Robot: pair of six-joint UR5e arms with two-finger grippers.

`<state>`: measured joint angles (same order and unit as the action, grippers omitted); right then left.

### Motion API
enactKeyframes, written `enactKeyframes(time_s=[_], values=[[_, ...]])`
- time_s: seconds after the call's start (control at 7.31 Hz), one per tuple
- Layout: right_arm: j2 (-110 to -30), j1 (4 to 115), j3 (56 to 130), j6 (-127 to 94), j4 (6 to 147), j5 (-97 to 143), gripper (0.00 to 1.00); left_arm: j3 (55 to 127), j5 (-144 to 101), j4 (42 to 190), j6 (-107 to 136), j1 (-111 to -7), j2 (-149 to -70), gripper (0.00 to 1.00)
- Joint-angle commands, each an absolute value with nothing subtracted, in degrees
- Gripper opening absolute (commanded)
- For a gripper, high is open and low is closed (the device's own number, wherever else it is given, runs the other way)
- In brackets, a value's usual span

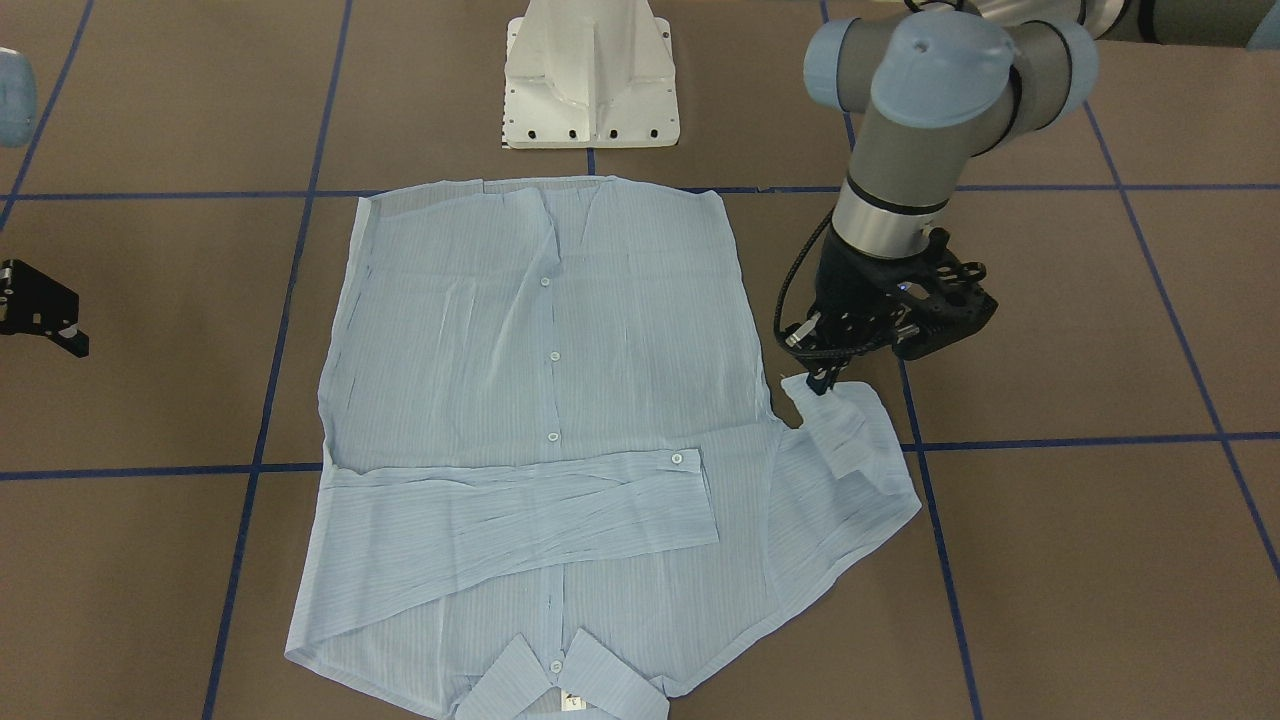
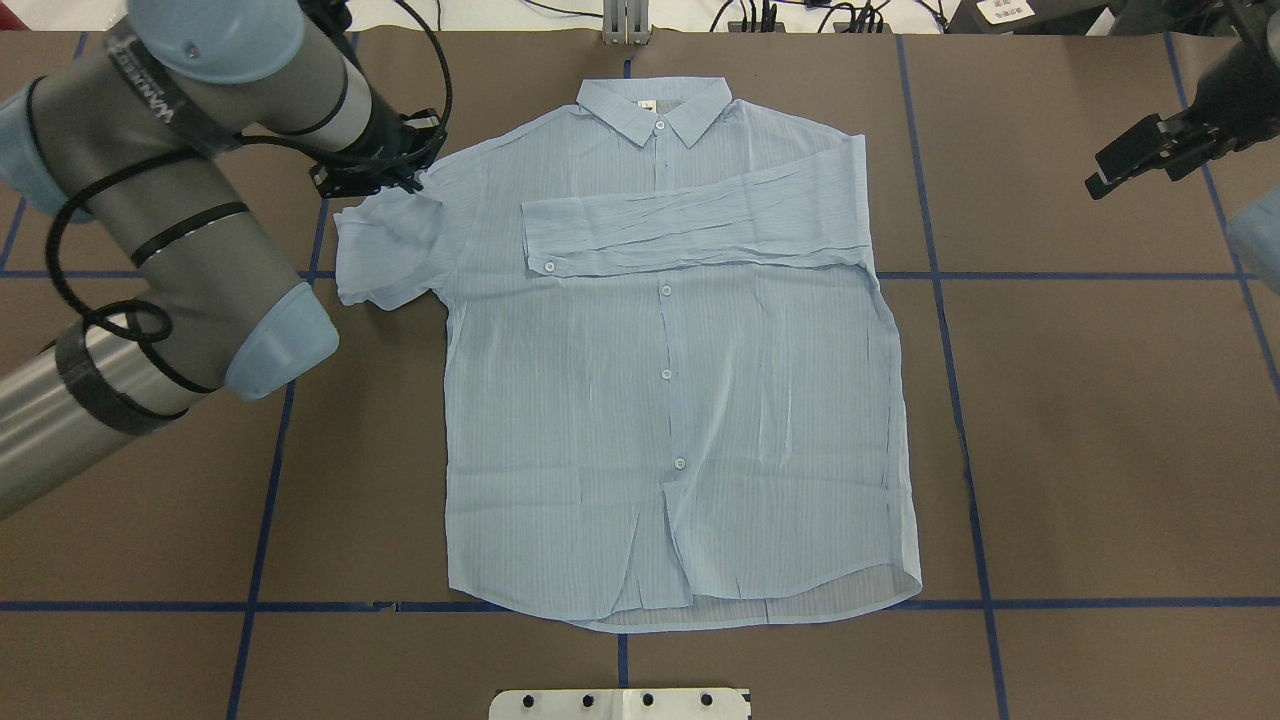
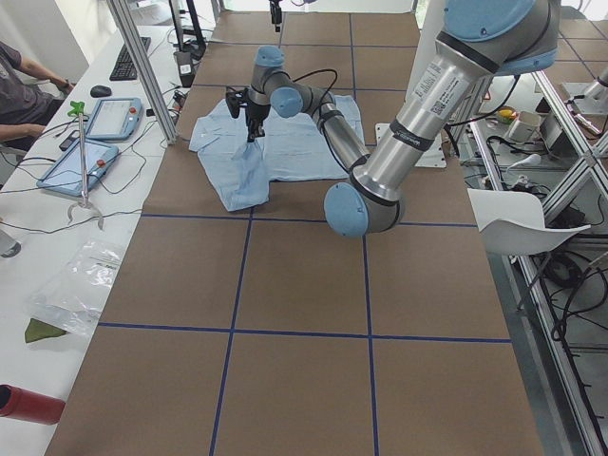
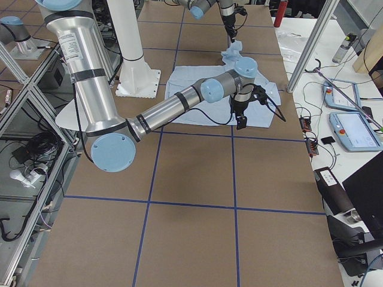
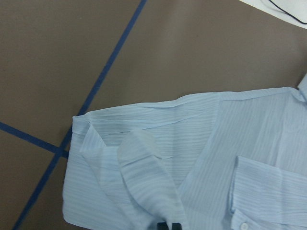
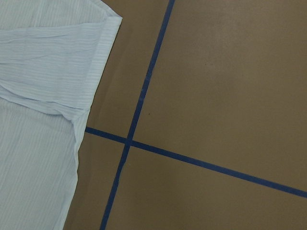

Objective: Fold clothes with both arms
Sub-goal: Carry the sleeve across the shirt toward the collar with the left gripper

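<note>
The light blue striped shirt (image 2: 680,400) lies flat, front up, collar at the far edge. Its sleeve (image 2: 690,230) on my right side is folded across the chest. The other sleeve (image 2: 385,245) is bunched beside the body, and my left gripper (image 2: 410,182) is shut on its end, seen in the front view as the left gripper (image 1: 822,382) pinching the fabric tip. In the left wrist view the cloth (image 5: 148,182) rises to the fingertips at the bottom edge. My right gripper (image 2: 1100,185) hangs off to the right, away from the shirt, open and holding nothing.
The white pedestal base (image 1: 590,75) stands at the robot's side of the table. Blue tape lines (image 2: 940,300) cross the brown tabletop. A desk with tablets (image 3: 114,119) and a seated person's arm (image 3: 28,76) lies beyond the far edge.
</note>
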<state>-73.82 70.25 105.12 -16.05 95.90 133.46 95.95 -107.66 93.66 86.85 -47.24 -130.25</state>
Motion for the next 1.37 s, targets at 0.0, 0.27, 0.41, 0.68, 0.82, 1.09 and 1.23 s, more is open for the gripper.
enactKeyframes(time_s=[0.0,0.27,0.41,0.68,0.82,1.09,1.23], values=[[-74.4,70.3,105.6,-16.1,96.9,133.5,1.00,84.6,-107.5,103.3,93.7,-47.0,-138.4,0.00],[-74.8,70.3,105.6,-16.1,96.9,133.6,1.00,83.8,-107.5,104.9,100.9,-47.0,-142.4,0.00],[-75.4,70.5,105.9,-16.0,96.9,133.6,1.00,83.8,-107.7,105.1,103.4,-47.0,-143.4,0.00],[-75.8,70.6,106.1,-16.0,96.9,134.5,1.00,83.5,-107.6,106.3,106.5,-45.6,-144.9,0.00],[-75.8,70.6,105.9,-16.0,96.9,134.5,1.00,82.9,-107.6,107.0,107.7,-45.1,-145.0,0.00],[-75.8,70.6,105.7,-16.0,96.8,134.5,1.00,80.8,-107.4,110.3,108.1,-43.3,-145.0,0.00],[-75.8,70.6,105.7,-16.0,96.8,134.5,1.00,80.2,-103.6,110.4,108.1,-40.4,-145.1,0.00]])
